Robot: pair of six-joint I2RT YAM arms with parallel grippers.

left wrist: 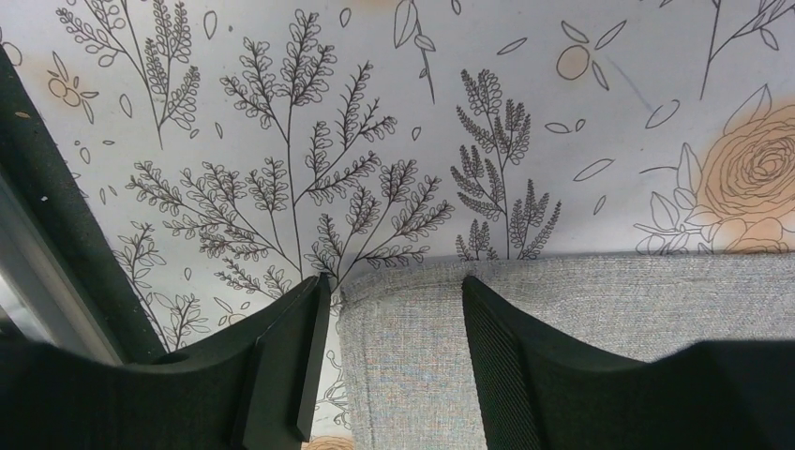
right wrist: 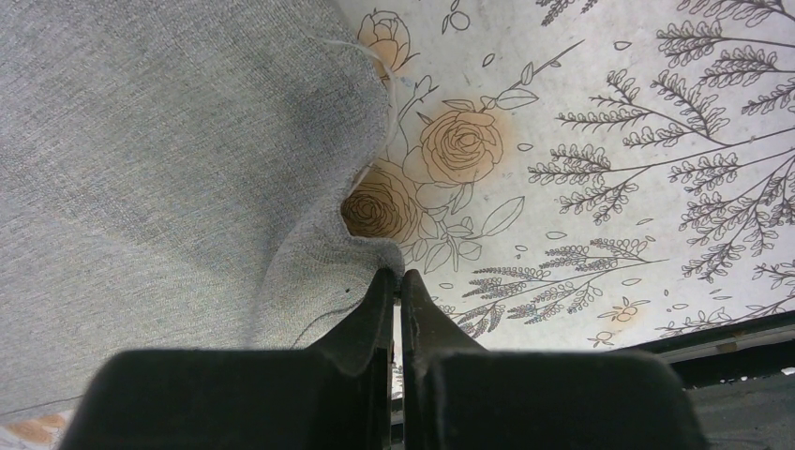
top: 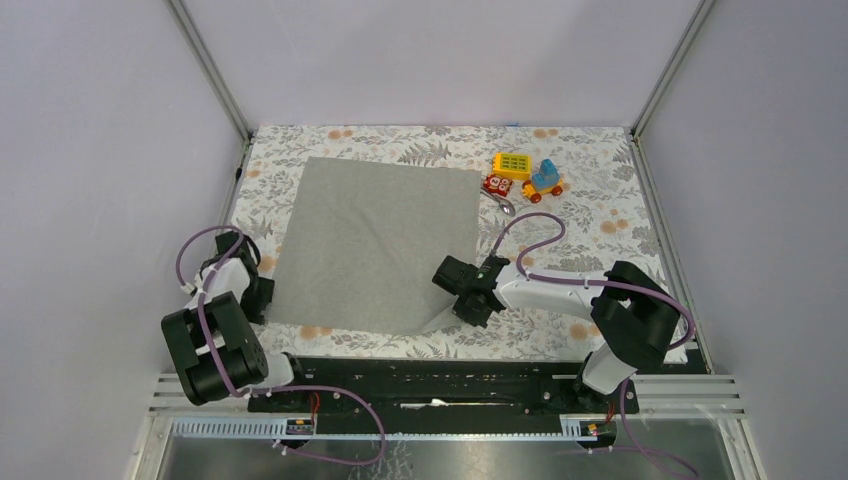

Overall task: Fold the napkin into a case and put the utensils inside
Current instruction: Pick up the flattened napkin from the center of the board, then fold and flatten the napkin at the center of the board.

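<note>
The grey napkin (top: 375,245) lies spread flat on the floral tablecloth. My left gripper (left wrist: 394,292) is open at the napkin's near-left corner (left wrist: 422,356). One of its fingers (left wrist: 291,366) stands off the cloth and the other is over it, with the corner between them. My right gripper (right wrist: 400,279) is shut on the napkin's near-right corner, and the cloth (right wrist: 309,272) puckers up into its fingertips. In the top view it sits at the napkin's near-right edge. A slim silver utensil (top: 503,205) lies beyond the napkin's far-right corner, beside the toys.
Colourful toy blocks (top: 513,163), a toy car (top: 545,180) and a red toy (top: 497,185) stand at the back right. A black rail (top: 430,385) runs along the table's near edge. Metal frame posts rise at the back corners.
</note>
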